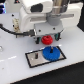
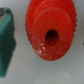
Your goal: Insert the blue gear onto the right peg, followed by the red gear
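Not yet gripping the red gear (image 1: 46,40), claw (image 1: 46,39) open around it behind the blue gear (image 1: 50,52), already on the plate (image 1: 35,58) on the white worktop (image 1: 15,50). Stiff, light, slick plastic: grip across rim, hub hole clear.

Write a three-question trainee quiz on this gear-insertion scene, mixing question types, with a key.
1. True or false: the blue gear already lies on the grey black-bordered plate.
2. Multiple choice: in the exterior view, the red gear is
A. lying on the plate beside the blue gear
B. under the hand, behind the blue gear
C. out at the white table's edge
3. Fill in: the wrist view shows the red gear with a dark centre ____.

Key: 1 true; 2 B; 3 hole.
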